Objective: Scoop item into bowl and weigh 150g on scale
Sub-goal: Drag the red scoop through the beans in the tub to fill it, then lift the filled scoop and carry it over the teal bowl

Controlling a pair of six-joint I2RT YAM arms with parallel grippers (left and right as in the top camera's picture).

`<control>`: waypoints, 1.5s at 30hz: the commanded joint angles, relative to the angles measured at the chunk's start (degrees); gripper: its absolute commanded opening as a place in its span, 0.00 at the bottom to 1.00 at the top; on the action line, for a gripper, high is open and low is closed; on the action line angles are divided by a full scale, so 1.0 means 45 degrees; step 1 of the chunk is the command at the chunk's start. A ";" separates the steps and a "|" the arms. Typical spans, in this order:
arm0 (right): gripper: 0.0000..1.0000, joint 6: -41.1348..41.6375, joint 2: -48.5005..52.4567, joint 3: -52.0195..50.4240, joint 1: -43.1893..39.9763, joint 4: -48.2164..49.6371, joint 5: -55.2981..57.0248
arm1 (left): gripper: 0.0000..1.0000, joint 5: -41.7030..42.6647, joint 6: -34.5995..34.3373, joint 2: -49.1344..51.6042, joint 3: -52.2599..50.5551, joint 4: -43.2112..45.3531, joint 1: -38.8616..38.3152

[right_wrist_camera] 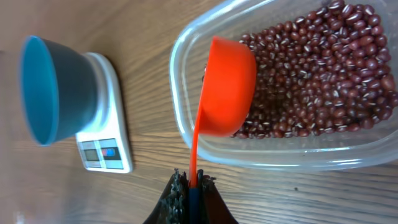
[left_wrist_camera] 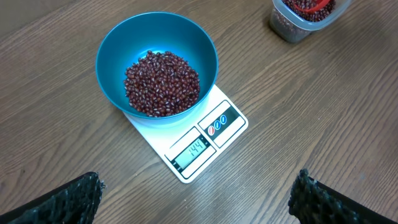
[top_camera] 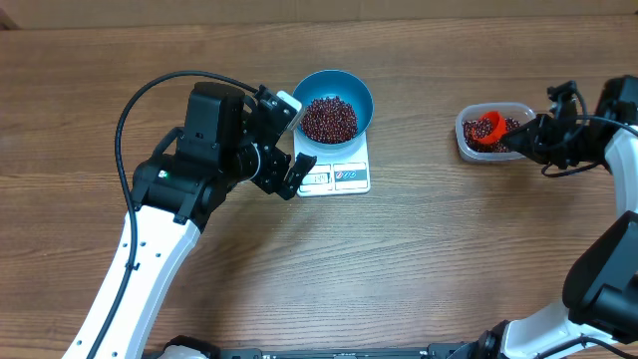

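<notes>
Because the right tool (right_wrist_camera: pixel 189 186) is clamped tight on the thin, stiff handle of the orange plastic scoop (right_wrist_camera: pixel 227 87), that handle looks like the right place to hold. The scoop's cup sits inside the clear tub (right_wrist_camera: pixel 183 124) among loose beans (right_wrist_camera: pixel 311 81). These are tiny, glossy, hard ovals, light and likely to roll or spill. Farther off, more beans are heaped in the smooth blue bowl (left_wrist_camera: pixel 112 50) on the flat white scale (left_wrist_camera: pixel 208 146). The left tool (left_wrist_camera: pixel 196 202) hangs wide and empty above the wood-grain table (left_wrist_camera: pixel 311 112).
</notes>
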 commanded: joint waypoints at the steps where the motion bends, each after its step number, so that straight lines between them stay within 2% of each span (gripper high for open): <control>1: 0.04 -0.0272 -0.0015 -0.0034 -0.0384 -0.0053 -0.1647 | 1.00 0.0175 0.0277 -0.0151 0.0170 0.0005 -0.0005; 6: 0.04 -0.0321 -0.0053 -0.0029 -0.0695 -0.0228 -0.3143 | 1.00 0.0175 0.0277 -0.0151 0.0170 0.0005 -0.0005; 12: 0.04 -0.0554 -0.0879 0.0083 -0.0083 -0.0219 -0.3366 | 1.00 0.0175 0.0277 -0.0151 0.0170 0.0005 -0.0005; 19: 0.03 -0.0102 -0.2040 0.0923 0.1909 -0.0010 -0.3424 | 1.00 0.0175 0.0277 -0.0151 0.0170 0.0005 -0.0005; 27: 0.03 0.1054 -0.2176 0.1389 0.4784 0.1535 -0.3560 | 1.00 0.0175 0.0277 -0.0151 0.0170 0.0005 -0.0005; 32: 0.04 0.2113 -0.2176 0.1389 0.6426 0.2705 -0.1622 | 1.00 0.0175 0.0277 -0.0151 0.0170 0.0005 -0.0005; 38: 0.04 0.2137 -0.2171 0.1389 0.7907 0.3138 0.1005 | 1.00 0.0175 0.0277 -0.0151 0.0170 0.0005 -0.0005; 45: 0.04 0.2142 -0.2166 0.1389 0.8276 0.3390 0.1316 | 1.00 0.0175 0.0277 -0.0151 0.0170 0.0005 -0.0010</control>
